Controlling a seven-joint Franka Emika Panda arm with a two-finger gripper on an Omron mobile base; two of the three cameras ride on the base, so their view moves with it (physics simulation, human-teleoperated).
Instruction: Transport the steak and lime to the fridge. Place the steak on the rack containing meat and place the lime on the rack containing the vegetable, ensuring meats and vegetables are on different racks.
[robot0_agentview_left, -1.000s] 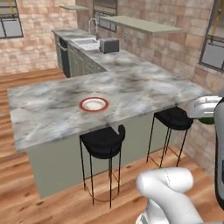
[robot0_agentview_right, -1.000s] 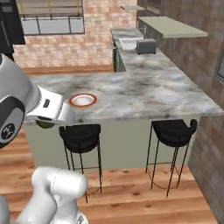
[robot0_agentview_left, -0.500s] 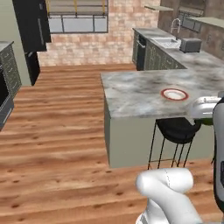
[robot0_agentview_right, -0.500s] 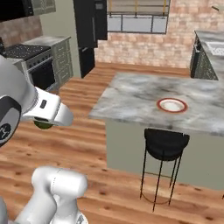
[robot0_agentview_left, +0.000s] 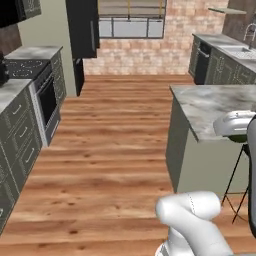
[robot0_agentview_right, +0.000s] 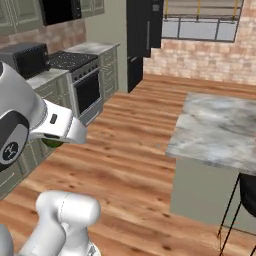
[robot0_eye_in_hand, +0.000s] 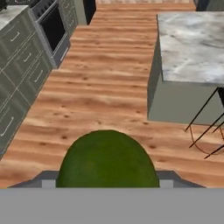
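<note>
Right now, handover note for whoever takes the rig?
Gripper: shut on the lime, which shows green between the fingers in the hand view and under the hand in the right base view.
Fridge: tall black unit ahead by the window; its upper doors look open.
Island counter: to the robot's right. Steak: can't see it from here.
Done: lime picked up, base facing the fridge.
Left: reach the fridge, put the lime on the vegetable rack, then the steak on the meat rack.

A marble island counter (robot0_eye_in_hand: 192, 43) stands on the wooden floor (robot0_eye_in_hand: 109, 87).
</note>
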